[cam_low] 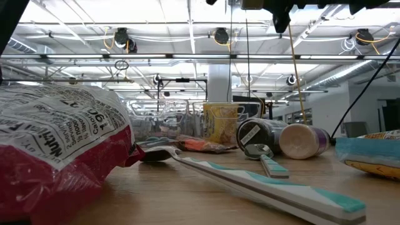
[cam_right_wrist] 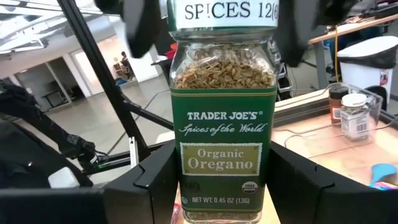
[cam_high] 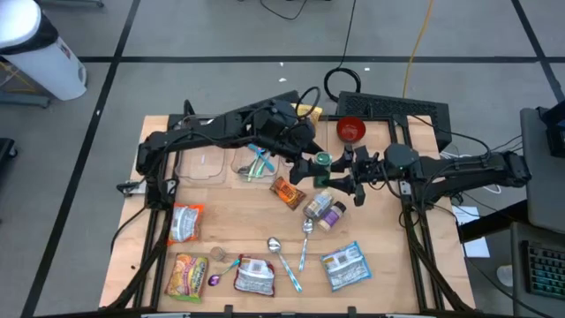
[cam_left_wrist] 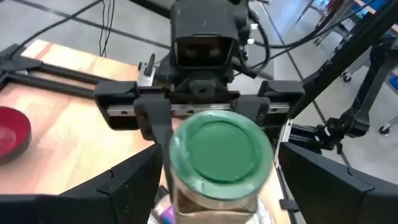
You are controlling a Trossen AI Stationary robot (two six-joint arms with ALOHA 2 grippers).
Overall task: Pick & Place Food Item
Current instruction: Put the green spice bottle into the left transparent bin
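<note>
A glass jar of oregano with a green lid (cam_high: 323, 160) hangs above the middle of the table between both grippers. My right gripper (cam_high: 335, 170) reaches in from the table's right and is shut on the jar (cam_right_wrist: 224, 124). My left gripper (cam_high: 312, 159) comes from the left and above. It is open, with one finger on either side of the lid (cam_left_wrist: 217, 149), close to it but a little apart. The low view shows only the arms' undersides at the top edge. My right gripper pinches the jar's lower body (cam_right_wrist: 186, 193) between its two fingers, on two opposite sides at the label. The fingers come about level from the table's right and lie across the jar. The jar stands upright, lid up, lifted clear of the table.
Below the jar lie two spice jars on their sides (cam_high: 323, 210), a snack bar (cam_high: 287, 192) and spoons (cam_high: 305, 234). Snack packets (cam_high: 187, 221) (cam_high: 342, 265) lie near the front. Clear containers (cam_high: 205, 164), a red bowl (cam_high: 350, 130) and a yellow packet (cam_high: 307, 112) stand at the back.
</note>
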